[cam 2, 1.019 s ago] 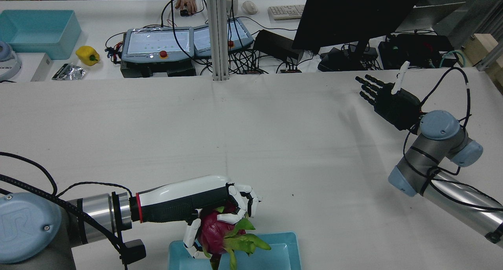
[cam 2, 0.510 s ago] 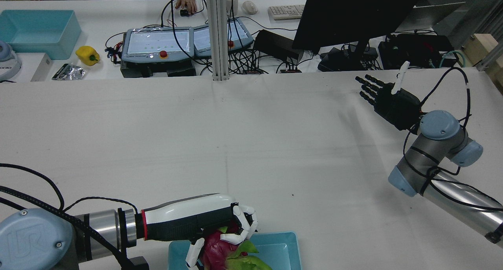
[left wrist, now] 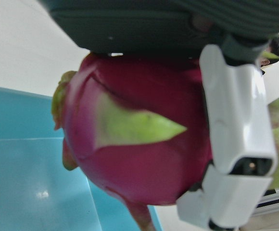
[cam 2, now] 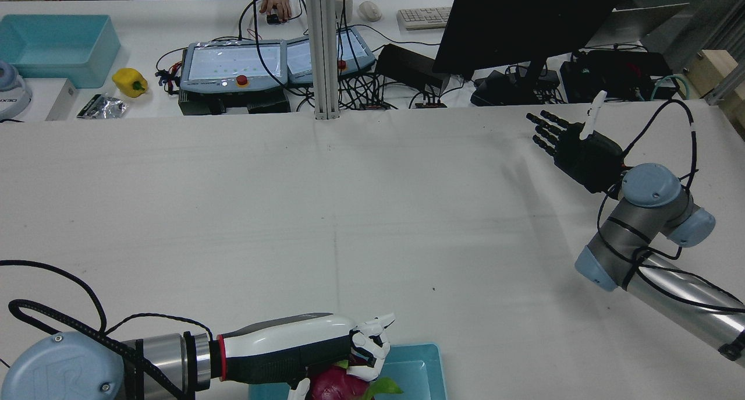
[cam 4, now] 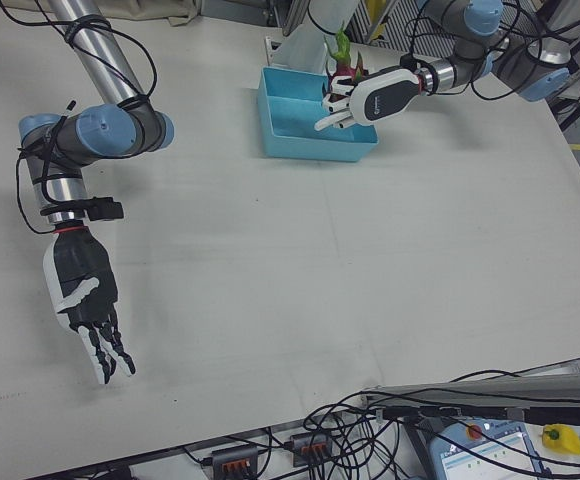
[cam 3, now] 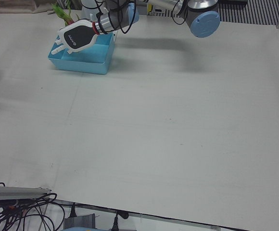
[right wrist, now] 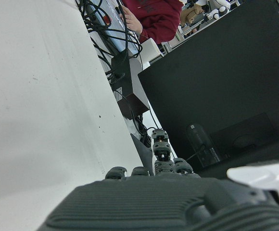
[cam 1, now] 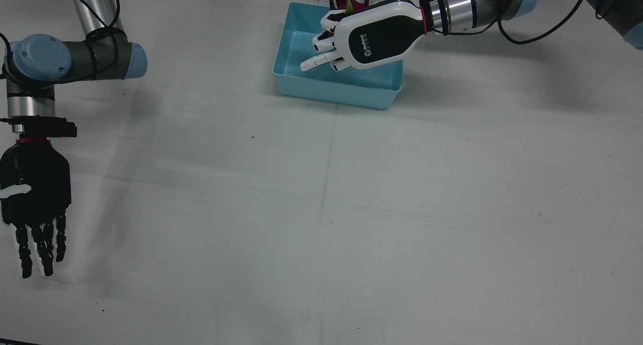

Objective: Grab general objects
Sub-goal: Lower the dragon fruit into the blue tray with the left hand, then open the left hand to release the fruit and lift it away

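Left robot hand (cam 1: 369, 38) gripping dragon fruit (left wrist: 139, 144), hovering over blue bin (cam 1: 321, 81). Right robot hand (cam 1: 35, 204) idling far from bin above tabletop (cam 1: 351, 209), fingers spread, empty.

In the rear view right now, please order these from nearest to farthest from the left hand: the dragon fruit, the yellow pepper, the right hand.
1. The dragon fruit, directly under the left hand, at the blue tray.
2. The right hand, far across the table on the right.
3. The yellow pepper, on the far desk at that view's upper left.
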Action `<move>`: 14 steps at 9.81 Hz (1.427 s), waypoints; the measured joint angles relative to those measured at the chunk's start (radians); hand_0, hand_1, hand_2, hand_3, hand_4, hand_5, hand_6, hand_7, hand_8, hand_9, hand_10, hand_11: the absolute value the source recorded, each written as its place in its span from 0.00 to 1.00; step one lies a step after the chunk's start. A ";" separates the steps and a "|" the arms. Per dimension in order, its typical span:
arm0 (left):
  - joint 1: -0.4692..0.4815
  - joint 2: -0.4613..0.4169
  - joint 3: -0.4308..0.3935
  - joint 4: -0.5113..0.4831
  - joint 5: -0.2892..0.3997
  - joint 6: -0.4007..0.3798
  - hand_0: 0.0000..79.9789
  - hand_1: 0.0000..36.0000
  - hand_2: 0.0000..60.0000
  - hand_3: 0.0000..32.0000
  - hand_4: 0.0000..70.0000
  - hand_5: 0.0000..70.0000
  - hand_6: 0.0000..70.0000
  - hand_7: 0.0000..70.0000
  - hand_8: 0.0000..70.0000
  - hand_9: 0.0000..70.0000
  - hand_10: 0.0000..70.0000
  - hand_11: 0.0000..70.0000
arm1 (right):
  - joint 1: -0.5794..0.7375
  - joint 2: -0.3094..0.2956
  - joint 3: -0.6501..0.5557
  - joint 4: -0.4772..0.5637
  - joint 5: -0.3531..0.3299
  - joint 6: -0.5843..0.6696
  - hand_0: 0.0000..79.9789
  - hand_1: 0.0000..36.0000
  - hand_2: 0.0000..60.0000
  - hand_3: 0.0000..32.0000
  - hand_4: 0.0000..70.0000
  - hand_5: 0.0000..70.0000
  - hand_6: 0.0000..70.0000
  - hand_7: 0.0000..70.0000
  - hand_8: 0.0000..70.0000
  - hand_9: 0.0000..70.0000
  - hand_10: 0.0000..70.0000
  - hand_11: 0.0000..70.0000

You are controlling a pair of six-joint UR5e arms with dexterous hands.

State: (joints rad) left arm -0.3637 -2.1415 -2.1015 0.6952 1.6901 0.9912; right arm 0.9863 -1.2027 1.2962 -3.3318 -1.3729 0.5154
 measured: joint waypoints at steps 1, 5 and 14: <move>0.004 0.000 0.003 0.000 0.000 0.002 0.59 0.66 0.71 0.64 0.00 0.00 0.00 0.00 0.00 0.00 0.00 0.00 | 0.000 0.000 0.000 0.000 0.000 0.000 0.00 0.00 0.00 0.00 0.00 0.00 0.00 0.00 0.00 0.00 0.00 0.00; 0.023 0.000 0.023 -0.002 0.003 0.004 0.60 0.67 0.70 0.96 0.00 0.00 0.00 0.00 0.00 0.00 0.00 0.00 | 0.000 0.000 0.000 0.000 0.000 0.000 0.00 0.00 0.00 0.00 0.00 0.00 0.00 0.00 0.00 0.00 0.00 0.00; -0.060 0.012 0.033 -0.010 0.000 0.004 0.67 0.25 0.00 0.53 0.00 0.00 0.00 0.00 0.00 0.00 0.00 0.00 | 0.000 0.000 0.000 0.000 0.000 0.000 0.00 0.00 0.00 0.00 0.00 0.00 0.00 0.00 0.00 0.00 0.00 0.00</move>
State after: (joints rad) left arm -0.4237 -2.1299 -2.0689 0.6848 1.6896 0.9955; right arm 0.9863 -1.2026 1.2962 -3.3318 -1.3729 0.5154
